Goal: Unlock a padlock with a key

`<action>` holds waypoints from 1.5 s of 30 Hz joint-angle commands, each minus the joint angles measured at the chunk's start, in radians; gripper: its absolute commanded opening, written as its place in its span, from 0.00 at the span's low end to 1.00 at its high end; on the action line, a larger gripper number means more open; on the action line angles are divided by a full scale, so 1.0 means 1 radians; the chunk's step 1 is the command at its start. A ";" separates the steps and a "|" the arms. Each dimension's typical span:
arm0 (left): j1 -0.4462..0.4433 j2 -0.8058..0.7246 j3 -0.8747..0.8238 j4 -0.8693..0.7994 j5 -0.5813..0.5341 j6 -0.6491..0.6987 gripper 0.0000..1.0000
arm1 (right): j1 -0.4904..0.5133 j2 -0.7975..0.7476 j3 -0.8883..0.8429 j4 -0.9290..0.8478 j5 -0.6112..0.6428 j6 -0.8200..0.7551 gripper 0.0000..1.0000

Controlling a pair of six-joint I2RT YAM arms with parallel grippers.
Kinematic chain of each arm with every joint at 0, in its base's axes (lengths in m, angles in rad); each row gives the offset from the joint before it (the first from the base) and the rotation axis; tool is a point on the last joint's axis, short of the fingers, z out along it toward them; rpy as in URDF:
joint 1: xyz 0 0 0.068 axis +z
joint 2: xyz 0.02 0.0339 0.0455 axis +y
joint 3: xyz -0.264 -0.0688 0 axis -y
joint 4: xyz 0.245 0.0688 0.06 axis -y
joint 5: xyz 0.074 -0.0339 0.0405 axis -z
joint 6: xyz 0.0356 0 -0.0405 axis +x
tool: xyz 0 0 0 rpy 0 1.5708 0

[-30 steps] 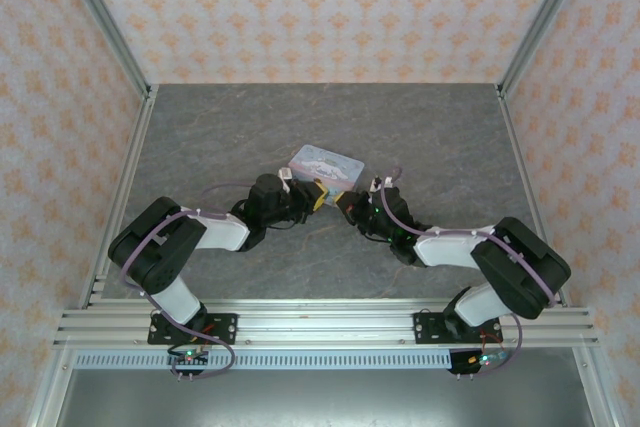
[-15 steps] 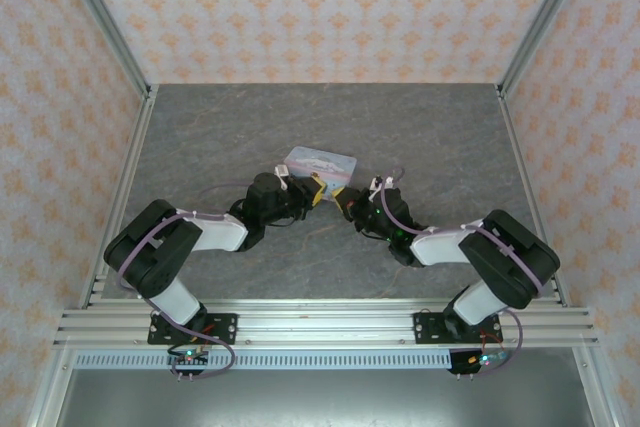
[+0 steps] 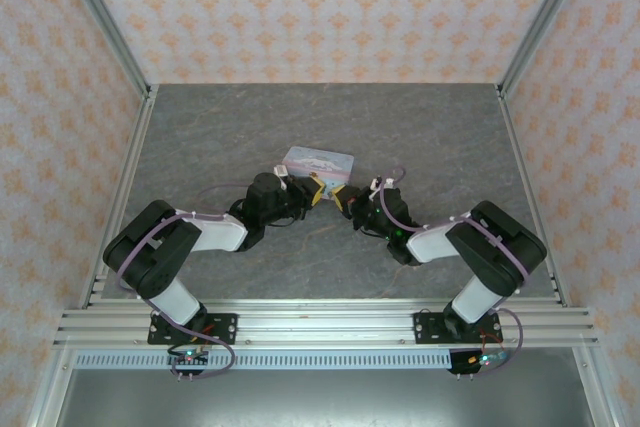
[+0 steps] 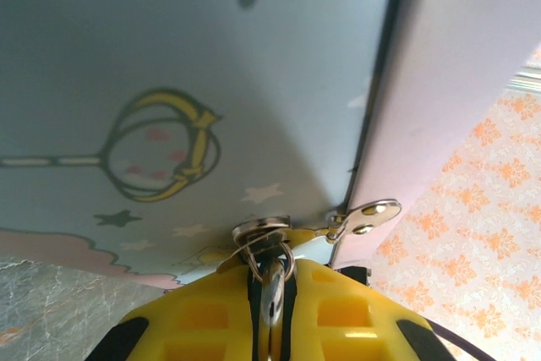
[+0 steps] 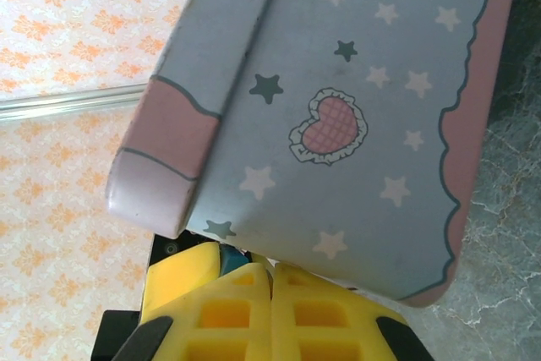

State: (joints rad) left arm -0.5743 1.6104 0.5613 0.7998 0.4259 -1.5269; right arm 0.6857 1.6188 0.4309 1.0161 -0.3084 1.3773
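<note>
The pastel blue-and-pink tin (image 3: 318, 160) lies mid-table with both grippers at its near side. In the left wrist view my left gripper (image 4: 272, 264) is shut on the key (image 4: 272, 293), a thin metal blade on a small ring. The key's tip meets a round metal part (image 4: 260, 227) on the tin's near wall (image 4: 169, 65), beside a metal hasp (image 4: 370, 211). My right gripper (image 5: 272, 268) is shut, pads together, right by the tin's near side. A small blue piece, seemingly the padlock (image 5: 230, 258), peeks out beside its left pad. From above, the left gripper (image 3: 318, 188) and the right gripper (image 3: 347, 199) almost touch.
The grey table (image 3: 200, 137) lies open around the tin. Aluminium posts and patterned walls (image 3: 320, 7) enclose it on three sides. Both arms are folded low near the front rail (image 3: 320, 322).
The tin has turned and shifted slightly back and to the left. The right arm's elbow has swung inward, and both grippers stay shut at the tin's near side.
</note>
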 commanded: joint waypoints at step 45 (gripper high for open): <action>-0.058 0.040 0.002 0.000 -0.025 0.114 0.00 | -0.026 0.023 0.056 0.052 -0.068 -0.010 0.64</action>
State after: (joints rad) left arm -0.5991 1.6199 0.5713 0.7719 0.3569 -1.4586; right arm 0.6765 1.6665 0.4976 0.9913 -0.3702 1.3846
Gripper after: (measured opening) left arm 0.110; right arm 0.584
